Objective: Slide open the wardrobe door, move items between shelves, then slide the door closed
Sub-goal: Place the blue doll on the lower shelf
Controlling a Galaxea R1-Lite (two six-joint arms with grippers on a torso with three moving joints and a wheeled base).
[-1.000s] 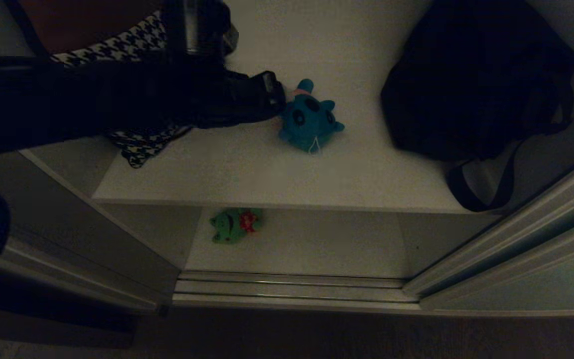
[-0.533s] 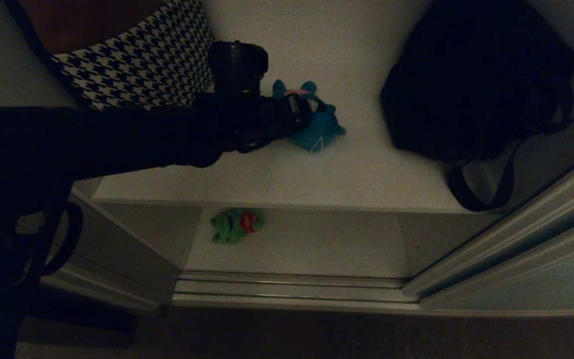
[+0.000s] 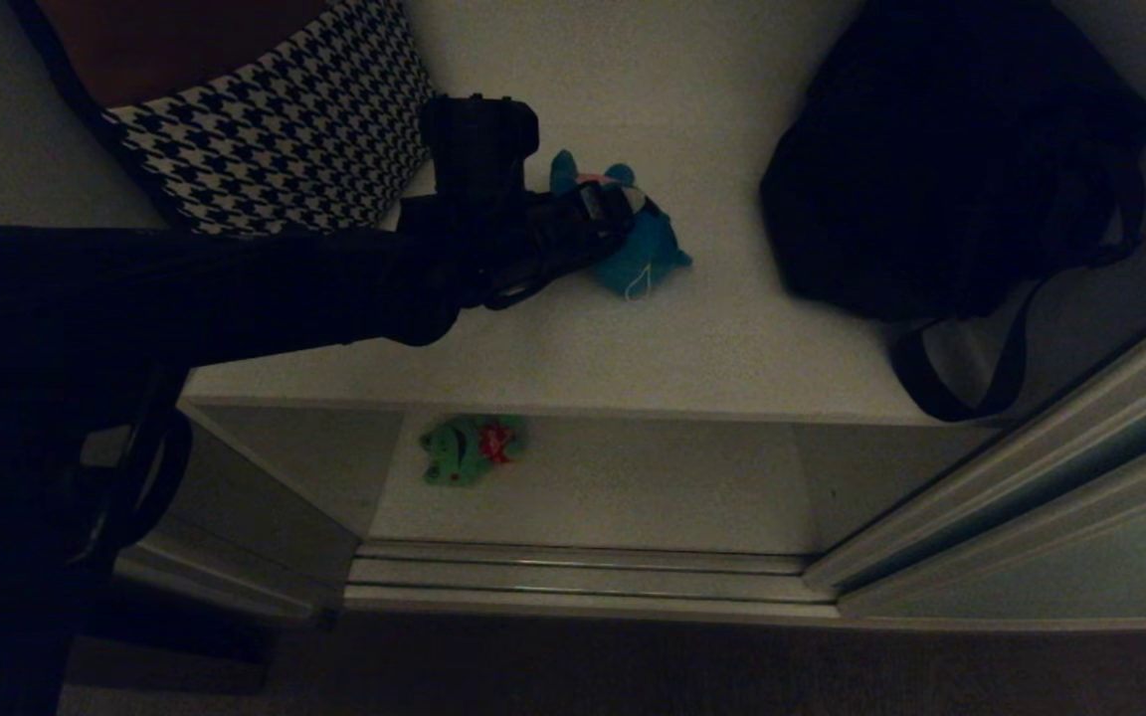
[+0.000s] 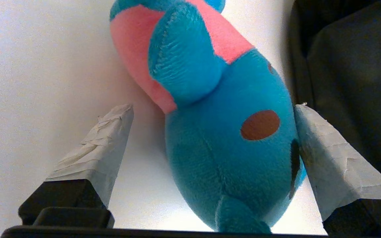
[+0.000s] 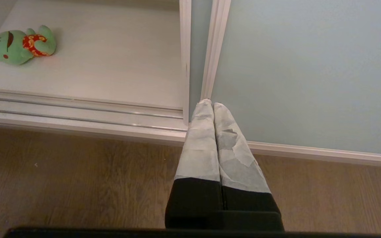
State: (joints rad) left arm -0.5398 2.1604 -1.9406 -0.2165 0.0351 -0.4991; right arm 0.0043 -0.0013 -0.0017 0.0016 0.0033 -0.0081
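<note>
Teal-blue plush toy (image 3: 645, 254) with a pink back lies between the spread fingers of the left pincer (image 4: 210, 148) on the upper white shelf (image 3: 553, 348).

Left pincer stands wide at the upper middle of the head view; in its wrist view one taped finger (image 4: 322, 155) touches the toy's side and the other stands apart from it. A houndstooth bag (image 3: 275, 139) lies at the upper left, a black bag (image 3: 941, 159) at the upper right. The green plush toy with a red patch (image 3: 469, 449) lies on the lower white shelf (image 3: 633, 487), at middle left. The pale grey-green sliding wardrobe door (image 5: 309, 72) fills the upper right of the right wrist view, where the right pincer (image 5: 212, 105) hangs pressed closed above the wooden floor (image 5: 78, 185).
</note>
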